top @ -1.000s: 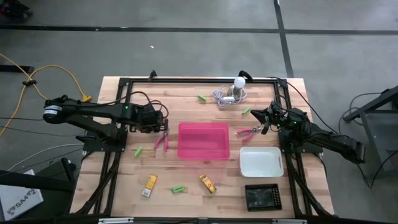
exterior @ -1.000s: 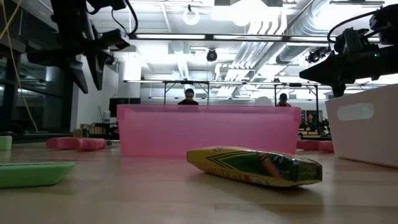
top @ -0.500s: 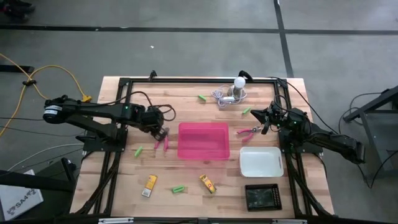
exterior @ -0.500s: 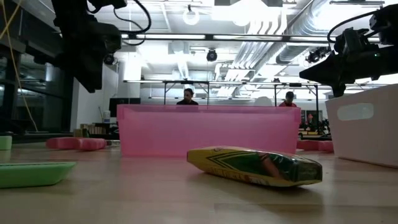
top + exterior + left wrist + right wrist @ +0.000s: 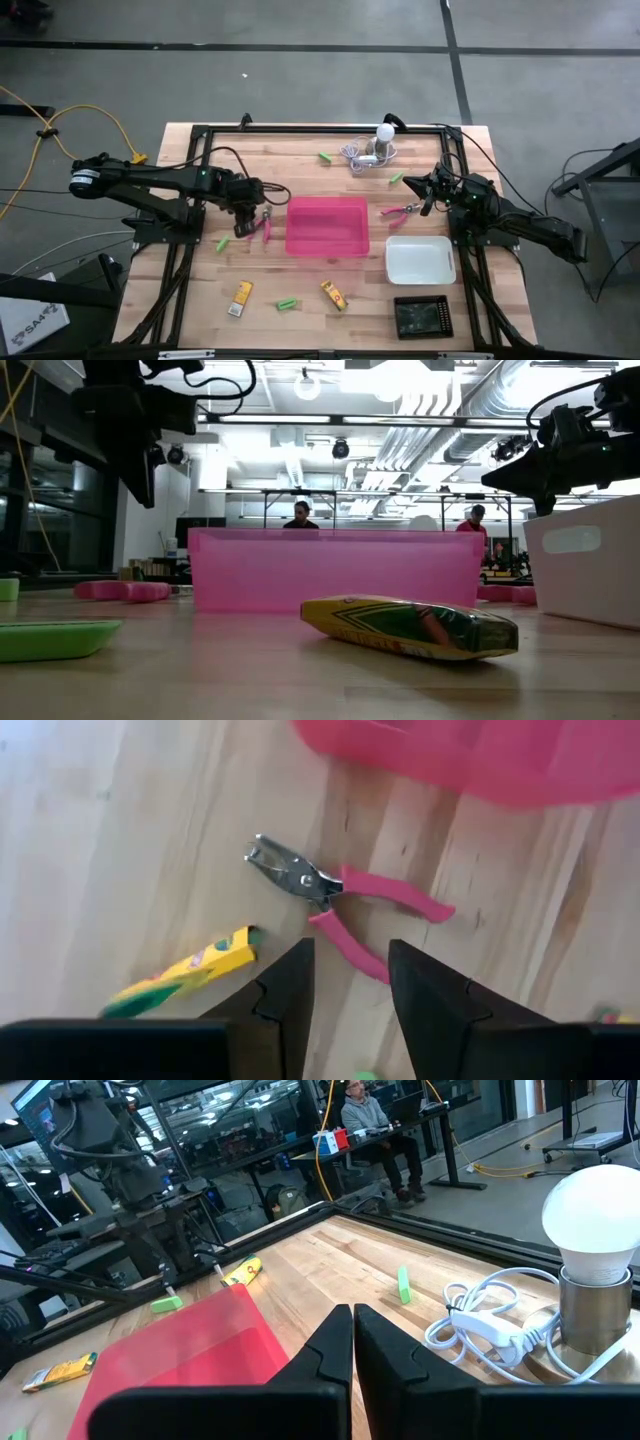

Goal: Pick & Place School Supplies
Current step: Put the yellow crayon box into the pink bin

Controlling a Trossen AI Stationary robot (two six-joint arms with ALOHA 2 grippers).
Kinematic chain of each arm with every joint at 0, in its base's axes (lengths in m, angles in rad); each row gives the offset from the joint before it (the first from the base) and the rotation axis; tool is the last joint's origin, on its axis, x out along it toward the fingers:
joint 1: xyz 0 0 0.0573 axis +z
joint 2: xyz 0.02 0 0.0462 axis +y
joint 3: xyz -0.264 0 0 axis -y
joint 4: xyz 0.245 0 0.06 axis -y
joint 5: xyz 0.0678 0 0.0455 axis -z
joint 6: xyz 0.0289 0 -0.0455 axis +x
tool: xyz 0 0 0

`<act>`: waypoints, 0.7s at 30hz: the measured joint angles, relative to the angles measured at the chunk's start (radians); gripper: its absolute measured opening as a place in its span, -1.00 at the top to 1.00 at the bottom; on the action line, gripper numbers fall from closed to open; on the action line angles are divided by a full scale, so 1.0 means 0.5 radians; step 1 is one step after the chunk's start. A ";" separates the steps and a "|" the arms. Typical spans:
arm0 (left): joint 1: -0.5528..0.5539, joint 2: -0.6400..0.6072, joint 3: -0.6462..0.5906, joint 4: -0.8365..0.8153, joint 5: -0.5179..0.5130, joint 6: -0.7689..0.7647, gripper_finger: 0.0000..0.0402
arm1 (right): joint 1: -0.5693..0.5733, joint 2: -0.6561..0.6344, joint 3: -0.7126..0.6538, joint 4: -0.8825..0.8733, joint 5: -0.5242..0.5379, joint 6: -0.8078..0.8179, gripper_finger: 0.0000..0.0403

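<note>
We saw left gripper (image 5: pixel 350 985) hanging above pink-handled tool (image 5: pixel 340 900), fingers parted, nothing pinched, arm reaching in from table's left side. Tool lay flat just beside pink tray (image 5: pixel 327 226), left of its left wall, metal nose pointing toward table's far edge. Right gripper (image 5: pixel 353 1342) pressed together, parked near bulb (image 5: pixel 598 1210).

Looking straight down from overhead, level from table height, and close from each wrist, with the pink tray (image 5: pixel 327 226) shared by overhead, low (image 5: pixel 335 567) and both wrist views.
</note>
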 joint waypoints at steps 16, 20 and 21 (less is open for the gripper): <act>0.572 -0.148 0.117 -0.459 0.237 0.961 0.38 | 0.000 -0.001 -0.001 -0.001 -0.001 0.000 0.99; 0.725 -0.161 0.117 -0.445 0.293 1.216 0.38 | 0.000 0.000 -0.001 -0.001 0.000 0.000 0.99; 0.741 -0.145 0.112 -0.418 0.299 1.273 0.38 | 0.000 0.000 0.000 -0.001 0.000 0.000 0.99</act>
